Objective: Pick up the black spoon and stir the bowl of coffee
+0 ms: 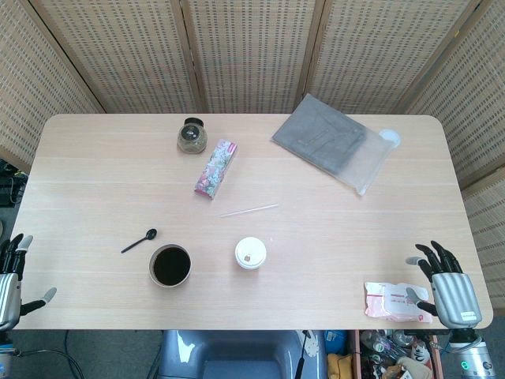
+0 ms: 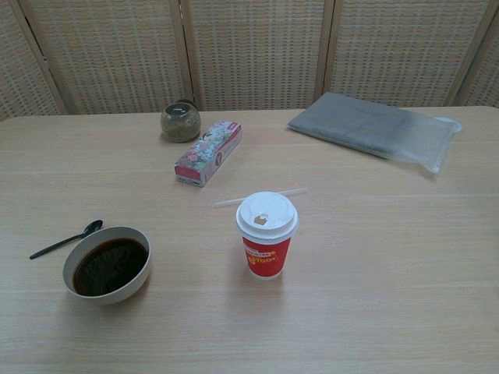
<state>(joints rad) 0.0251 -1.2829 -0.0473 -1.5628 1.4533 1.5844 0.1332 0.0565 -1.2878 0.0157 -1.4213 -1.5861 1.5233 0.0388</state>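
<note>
The black spoon (image 1: 140, 241) (image 2: 66, 239) lies flat on the table, just left of and slightly behind the bowl of coffee (image 1: 170, 265) (image 2: 107, 264). The bowl is light-coloured and filled with dark coffee. My left hand (image 1: 11, 272) hangs at the table's front-left edge with fingers spread, holding nothing, well left of the spoon. My right hand (image 1: 446, 286) is at the front-right corner, fingers apart and empty, beside a pink-and-white packet. Neither hand shows in the chest view.
A red paper cup with white lid (image 1: 251, 253) (image 2: 267, 234) stands right of the bowl. A clear straw (image 1: 248, 210), a floral box (image 1: 215, 168), a round jar (image 1: 192, 135), a grey bagged cloth (image 1: 331, 140) and a packet (image 1: 391, 301) lie about the table (image 1: 331, 253).
</note>
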